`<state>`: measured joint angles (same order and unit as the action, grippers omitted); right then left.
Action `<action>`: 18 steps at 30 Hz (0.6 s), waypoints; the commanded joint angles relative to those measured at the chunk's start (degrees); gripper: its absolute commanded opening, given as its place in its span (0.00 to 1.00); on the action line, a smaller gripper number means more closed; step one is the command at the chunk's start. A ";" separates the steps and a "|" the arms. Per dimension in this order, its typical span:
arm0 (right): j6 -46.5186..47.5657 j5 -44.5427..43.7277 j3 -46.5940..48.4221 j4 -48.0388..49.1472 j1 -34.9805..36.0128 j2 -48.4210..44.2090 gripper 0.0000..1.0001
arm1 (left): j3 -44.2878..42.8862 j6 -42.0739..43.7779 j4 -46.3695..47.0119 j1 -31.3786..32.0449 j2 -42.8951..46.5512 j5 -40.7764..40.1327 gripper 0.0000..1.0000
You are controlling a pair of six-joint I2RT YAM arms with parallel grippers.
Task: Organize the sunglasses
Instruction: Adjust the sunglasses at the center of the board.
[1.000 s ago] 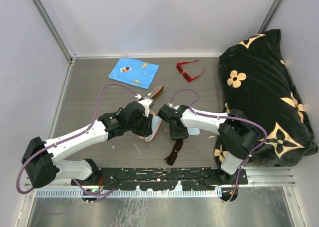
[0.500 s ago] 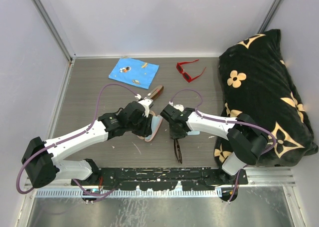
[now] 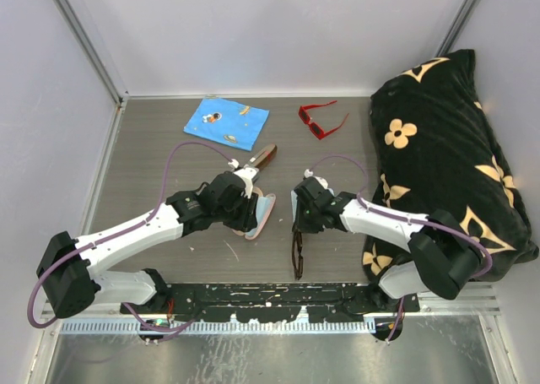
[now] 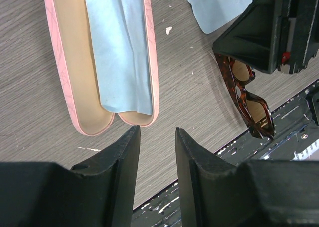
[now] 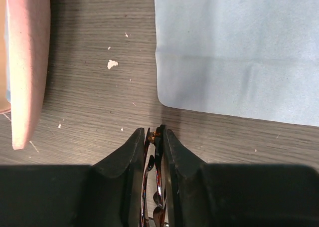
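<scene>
Between the clamped fingers of the right gripper (image 5: 154,137), the brown sunglasses (image 4: 247,100) seem light, stiff, fragile; hold frame, not lenses. Left gripper (image 4: 157,133) gapes empty.

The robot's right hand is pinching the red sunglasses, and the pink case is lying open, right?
Not quite. The right gripper is pinching the brown sunglasses, not the red ones, as the right wrist view shows. The red sunglasses lie untouched, far from it. The pink case does lie open.
</scene>
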<state>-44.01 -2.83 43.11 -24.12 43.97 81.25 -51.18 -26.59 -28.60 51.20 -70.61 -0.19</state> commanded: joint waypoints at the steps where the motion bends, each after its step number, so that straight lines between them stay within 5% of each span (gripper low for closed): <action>1: -2.57 4.32 -4.64 8.84 -3.32 -3.32 0.24 | -1.08 -0.70 0.78 -0.07 0.36 0.34 0.35; 10: -4.55 11.53 -15.38 23.11 -10.52 -7.14 0.26 | -1.57 -0.83 0.81 -0.07 -0.21 0.72 0.35; 18: 0.44 6.82 -14.03 17.14 -11.18 -7.89 0.48 | -2.38 -0.83 0.34 -0.11 -0.65 0.81 0.35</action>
<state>-46.85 7.42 27.92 -4.80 32.88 74.26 -51.20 -26.65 -28.60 51.20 -71.02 0.27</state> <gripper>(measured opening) 0.453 0.349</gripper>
